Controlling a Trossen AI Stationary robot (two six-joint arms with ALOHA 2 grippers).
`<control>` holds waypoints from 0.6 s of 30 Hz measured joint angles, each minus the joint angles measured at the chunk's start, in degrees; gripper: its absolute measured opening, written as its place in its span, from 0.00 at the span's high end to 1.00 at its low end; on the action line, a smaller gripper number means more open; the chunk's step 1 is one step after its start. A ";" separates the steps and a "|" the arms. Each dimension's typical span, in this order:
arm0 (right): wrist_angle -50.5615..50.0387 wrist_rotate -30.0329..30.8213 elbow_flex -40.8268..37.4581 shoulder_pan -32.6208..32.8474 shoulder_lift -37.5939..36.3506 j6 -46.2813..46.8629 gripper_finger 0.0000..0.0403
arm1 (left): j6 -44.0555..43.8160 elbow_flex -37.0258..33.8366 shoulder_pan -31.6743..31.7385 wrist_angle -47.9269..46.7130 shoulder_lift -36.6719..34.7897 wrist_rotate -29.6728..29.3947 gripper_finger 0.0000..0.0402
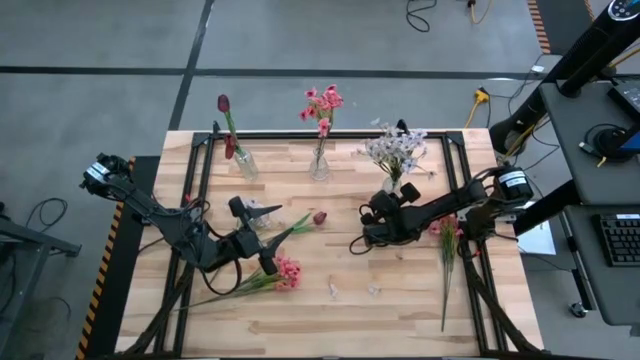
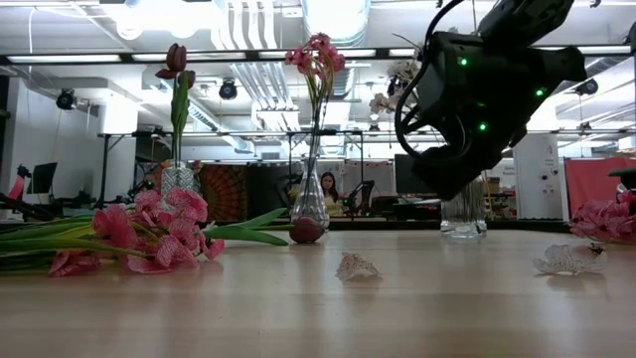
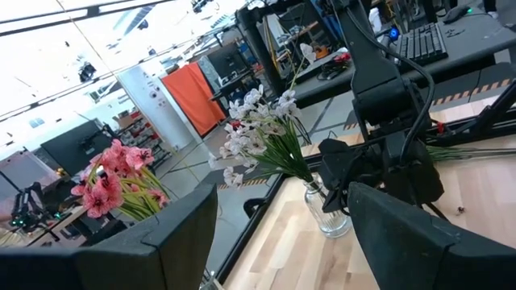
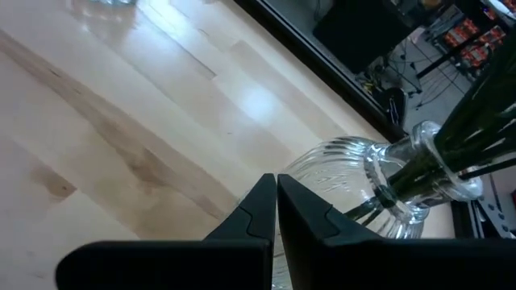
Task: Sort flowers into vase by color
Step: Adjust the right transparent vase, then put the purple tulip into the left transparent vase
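**A:** Where do your flowers stand?

**B:** Three vases line the top of the high view: a dark red tulip (image 1: 223, 103) upper left, pink blooms (image 1: 322, 103) at centre, the white spray (image 1: 396, 150) to the right. A pink bunch (image 1: 284, 271) lies lower centre, a loose red bud (image 1: 320, 217) mid-table, and more pink stems (image 1: 446, 240) at right.

**A:** And your grippers?

**B:** Your left gripper (image 1: 262, 236) hovers above the pink bunch, jaws wide and empty, held level, not lined up to pick. Your right gripper (image 4: 276, 201) is pinched shut on nothing beside the white spray's vase (image 4: 379, 181).
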 joint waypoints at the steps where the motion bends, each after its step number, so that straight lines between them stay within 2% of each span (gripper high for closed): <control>1: -0.04 -0.02 0.00 0.32 -0.23 -0.02 0.98 | -0.11 0.00 0.00 -0.05 0.00 0.00 0.35; 12: 0.50 -0.28 0.01 5.29 -5.01 0.52 0.98 | -5.27 0.00 -0.02 -3.06 0.00 -0.07 0.35; 18: 0.48 -0.88 0.02 9.96 -8.15 1.73 0.98 | -11.45 0.00 -0.02 -5.59 0.00 0.01 0.35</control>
